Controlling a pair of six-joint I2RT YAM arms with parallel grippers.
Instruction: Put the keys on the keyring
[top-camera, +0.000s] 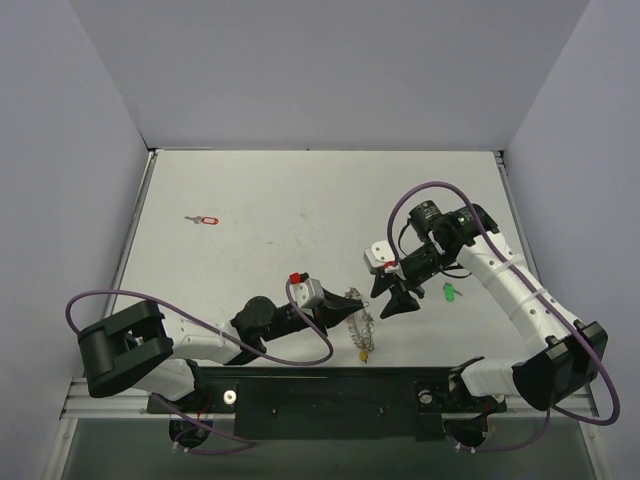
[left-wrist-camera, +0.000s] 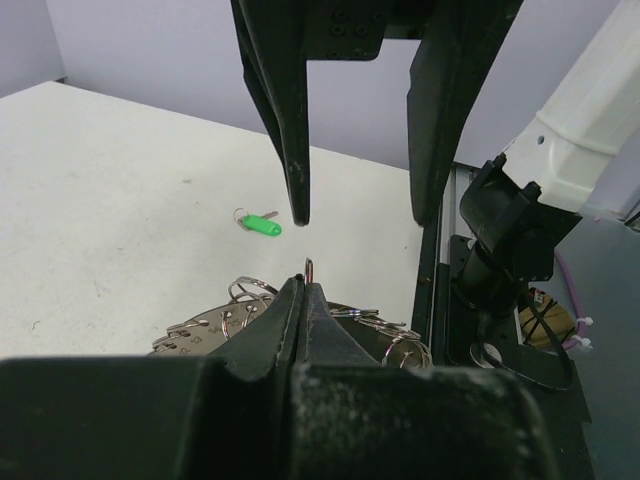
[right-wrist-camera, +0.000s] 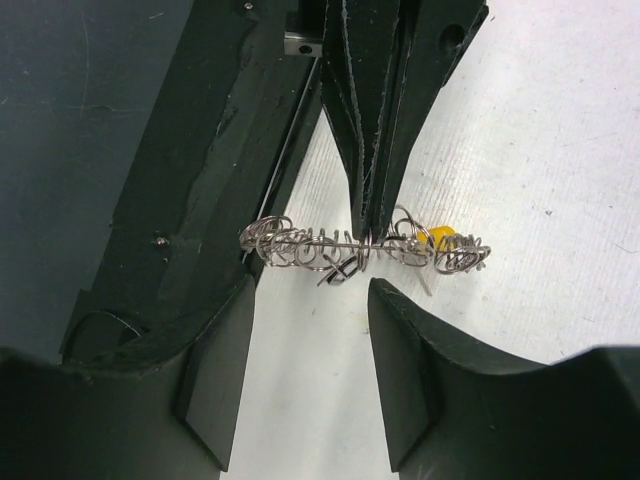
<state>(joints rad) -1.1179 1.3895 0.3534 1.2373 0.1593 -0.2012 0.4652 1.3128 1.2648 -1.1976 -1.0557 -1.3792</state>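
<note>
My left gripper (top-camera: 338, 308) is shut on the keyring (top-camera: 358, 320), holding it on edge well above the table near the front. In the left wrist view the shut tips (left-wrist-camera: 305, 285) pinch a small wire loop on the lacy silver keyring (left-wrist-camera: 205, 325). The right wrist view shows the keyring (right-wrist-camera: 320, 245) edge-on with its yellow piece (right-wrist-camera: 440, 238). My right gripper (top-camera: 393, 300) hovers open beside it with nothing between its fingers (right-wrist-camera: 215, 370). The green key (top-camera: 449, 292) lies on the table right of the right gripper, and the red key (top-camera: 205, 220) lies far left.
The green key (left-wrist-camera: 262, 224) lies beyond the keyring in the left wrist view, under the right gripper's dark fingers (left-wrist-camera: 290, 120). The black base rail (top-camera: 320, 395) runs along the table's near edge, close in front of the keyring. Grey walls enclose the white table (top-camera: 300, 200).
</note>
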